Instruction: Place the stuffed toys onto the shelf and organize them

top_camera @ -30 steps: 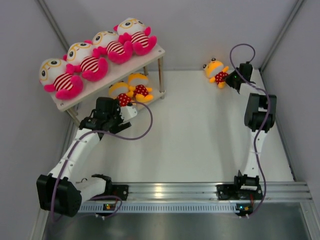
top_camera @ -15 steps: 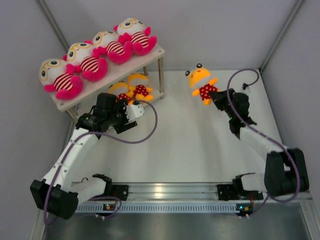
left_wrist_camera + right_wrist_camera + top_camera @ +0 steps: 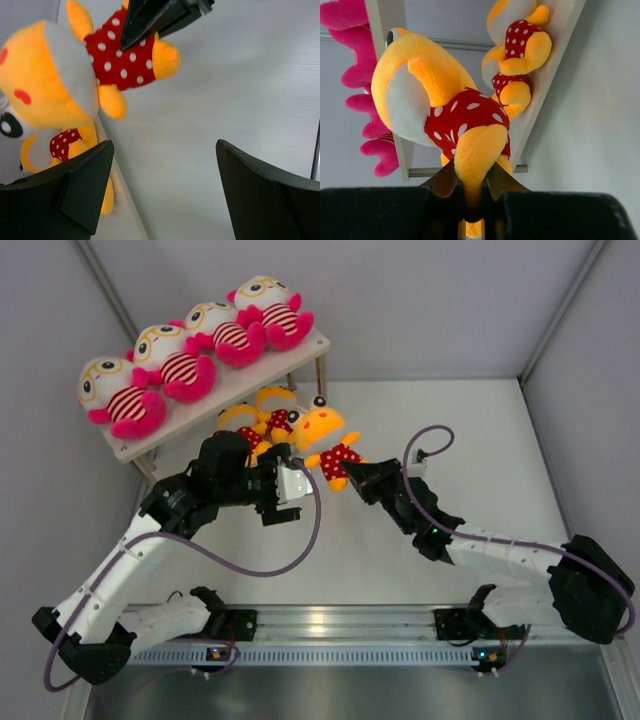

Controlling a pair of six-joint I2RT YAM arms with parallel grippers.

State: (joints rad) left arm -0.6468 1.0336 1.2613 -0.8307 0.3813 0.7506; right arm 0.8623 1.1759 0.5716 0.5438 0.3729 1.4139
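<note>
The right gripper is pinching one leg of the small yellow-orange toy between nearly closed fingers, holding it just before the shelf's lower tier. The left gripper is gaping wide and empty, the toy lying beyond its fingertips.

Twin arms: white shells, black joints.
Left arm and right arm clad white between black housings; purple cable looped along each; left gripper and right gripper matte black.
</note>
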